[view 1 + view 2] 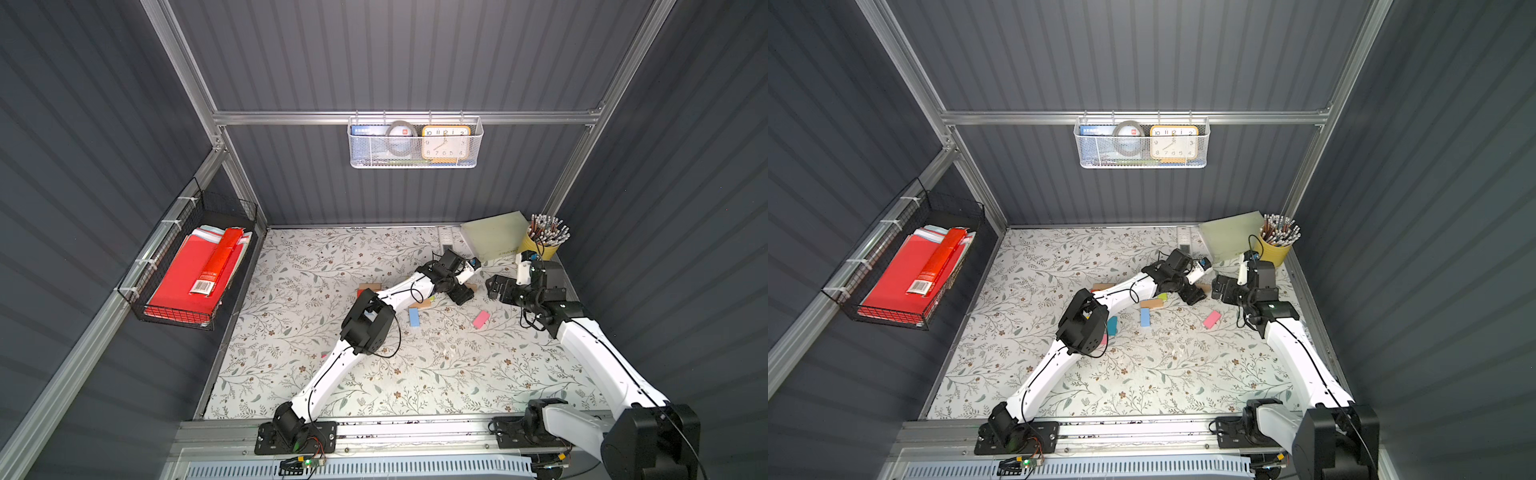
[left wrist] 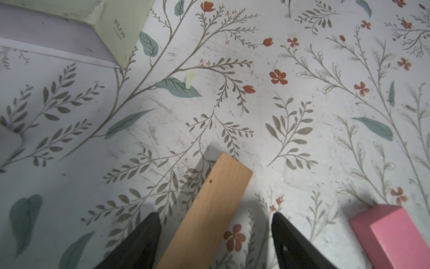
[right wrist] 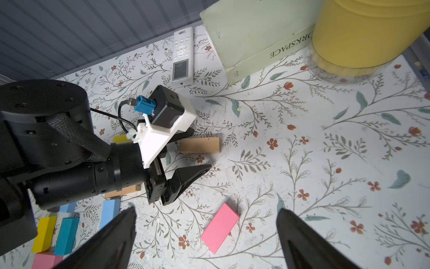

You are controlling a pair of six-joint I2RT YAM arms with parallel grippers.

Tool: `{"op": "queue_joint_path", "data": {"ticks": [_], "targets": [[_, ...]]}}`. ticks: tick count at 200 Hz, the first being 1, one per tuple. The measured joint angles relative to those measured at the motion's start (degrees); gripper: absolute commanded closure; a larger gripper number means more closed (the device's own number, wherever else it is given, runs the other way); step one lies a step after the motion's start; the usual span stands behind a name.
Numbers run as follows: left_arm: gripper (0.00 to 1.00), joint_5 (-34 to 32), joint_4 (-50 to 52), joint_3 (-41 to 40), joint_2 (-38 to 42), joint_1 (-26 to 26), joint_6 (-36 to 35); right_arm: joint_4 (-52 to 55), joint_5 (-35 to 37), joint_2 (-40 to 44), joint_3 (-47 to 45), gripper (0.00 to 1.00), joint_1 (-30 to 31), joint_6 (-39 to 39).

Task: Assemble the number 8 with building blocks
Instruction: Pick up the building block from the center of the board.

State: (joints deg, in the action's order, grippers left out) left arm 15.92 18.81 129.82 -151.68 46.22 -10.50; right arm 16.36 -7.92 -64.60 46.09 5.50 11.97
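Observation:
Loose building blocks lie on the floral table. My left gripper (image 2: 215, 214) is low at the back middle, jaws open around a plain tan block (image 2: 209, 205) that lies slantwise between the fingers, with a gap on one side. From the right wrist view the same tan block (image 3: 201, 144) sticks out past that gripper (image 1: 465, 293). A pink block (image 1: 481, 319) lies flat just right of it. My right gripper (image 3: 207, 208) hangs open and empty above the pink block (image 3: 220, 227). Light blue (image 1: 1145, 316), teal (image 1: 1112, 325) and yellow (image 3: 44, 233) blocks lie nearer the left arm. The number 8 is not in view.
A pale green box (image 1: 494, 235), a yellow cup of pencils (image 1: 542, 245) and a white remote (image 3: 182, 58) stand at the back right. A black wire basket (image 1: 195, 270) with red cartons hangs on the left wall. A white mesh basket (image 1: 413, 143) hangs on the back wall.

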Motion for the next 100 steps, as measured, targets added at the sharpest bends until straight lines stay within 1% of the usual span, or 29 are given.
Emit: {"op": "queue_joint_path", "data": {"ticks": [8, 23, 35, 39, 49, 71, 81, 100], "targets": [[0.37, -0.04, -0.46, -0.31, 0.00, 0.00, 0.31, 0.00, -0.09, -0.04, 0.00, 0.01, 0.00, 0.00], [0.43, -0.13, -1.79, -1.20, 0.15, 0.00, 0.63, 0.00, -0.44, -0.15, 0.00, 0.01, 0.00, 0.02], [0.50, -0.59, -2.34, -2.12, 0.59, 0.00, 0.85, 0.00, -0.76, -0.26, 0.00, 0.01, 0.00, 0.02], [0.54, -0.85, -2.36, -2.36, 0.74, 0.00, 0.94, 0.00, -0.90, -0.26, 0.00, 0.01, 0.00, 0.02], [0.66, -1.51, -2.36, -2.99, 1.20, 0.00, 2.08, 0.00, -1.07, -0.31, 0.00, 0.01, 0.00, 0.02], [0.84, -2.45, -2.56, -5.99, 3.15, 0.00, 4.31, 0.04, -1.07, -0.31, 0.00, 0.04, 0.00, 0.26], [0.89, -2.73, -2.73, -7.93, 4.42, 0.00, 5.92, 0.09, -1.07, -0.31, 0.00, 0.05, 0.00, 0.57], [0.91, -3.13, -3.80, -13.44, 8.02, 0.00, 10.16, 0.37, -1.05, -0.31, -0.04, 0.05, 0.00, 1.40]]}}
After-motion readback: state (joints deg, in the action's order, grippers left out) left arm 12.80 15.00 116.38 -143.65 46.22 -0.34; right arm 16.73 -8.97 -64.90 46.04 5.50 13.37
